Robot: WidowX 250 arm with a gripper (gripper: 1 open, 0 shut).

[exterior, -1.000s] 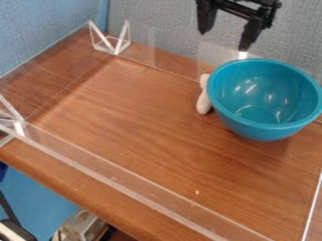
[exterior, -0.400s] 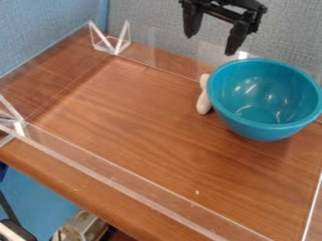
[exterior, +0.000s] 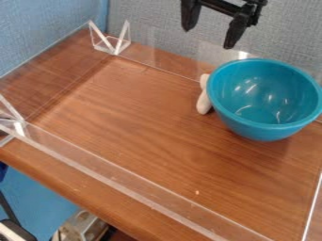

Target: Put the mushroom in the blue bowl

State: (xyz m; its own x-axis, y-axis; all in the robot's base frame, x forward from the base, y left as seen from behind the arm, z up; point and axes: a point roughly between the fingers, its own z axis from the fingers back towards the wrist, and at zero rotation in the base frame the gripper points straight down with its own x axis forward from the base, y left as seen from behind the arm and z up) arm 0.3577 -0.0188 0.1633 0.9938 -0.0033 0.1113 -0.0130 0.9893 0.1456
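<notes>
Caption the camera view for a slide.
Open pincer hovers above mushroom lying against blue bowl on wooden table.

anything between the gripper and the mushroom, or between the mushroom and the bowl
Nothing visible blocks either path. The open gripper hangs above and behind the mushroom with only air between. The mushroom lies on the table right against the blue bowl, on its left in the picture; only the bowl's own rim must be cleared.

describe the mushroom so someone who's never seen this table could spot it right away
Find the large glossy teal-blue plastic bowl on the right side of the brown wooden table. Right against the bowl's left outer wall stands the mushroom, a small cream-white stubby piece with a rounded end. It is the only pale, small thing on the wood, far smaller than the bowl.
</notes>
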